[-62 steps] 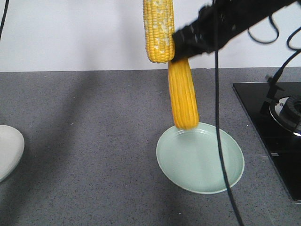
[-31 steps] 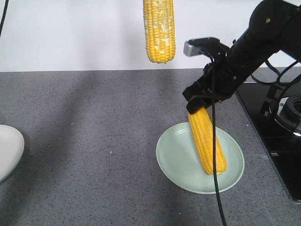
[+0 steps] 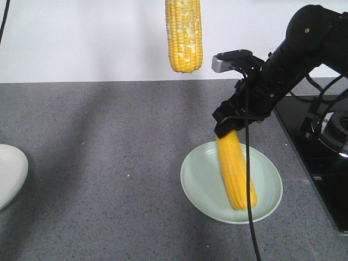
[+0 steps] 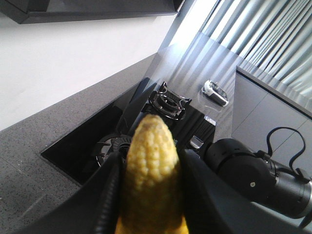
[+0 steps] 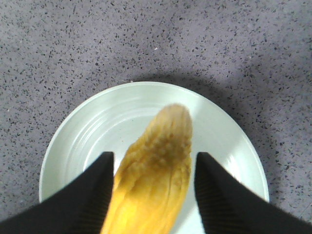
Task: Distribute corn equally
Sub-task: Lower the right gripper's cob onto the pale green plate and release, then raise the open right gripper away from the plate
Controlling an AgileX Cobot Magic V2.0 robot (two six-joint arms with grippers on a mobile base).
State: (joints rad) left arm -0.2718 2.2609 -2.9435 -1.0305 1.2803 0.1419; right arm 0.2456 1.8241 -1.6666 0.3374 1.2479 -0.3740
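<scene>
1. Right tool [image 3: 232, 129]: opened around a corn cob's upper end, letting it go; the cob slants down over the green plate [image 3: 201, 187], lower end at or just above the dish.
2. Let the cob settle on the plate, then draw the open fingers [image 5: 90, 195] away slowly so it does not roll over the rim.
3. Left tool [image 4: 148, 195]: clamped on the pale-patched cob [image 3: 184, 35], high above the counter [image 3: 109, 163]. That cob likely belongs on the white dish [image 3: 10, 174] at far left.
</scene>
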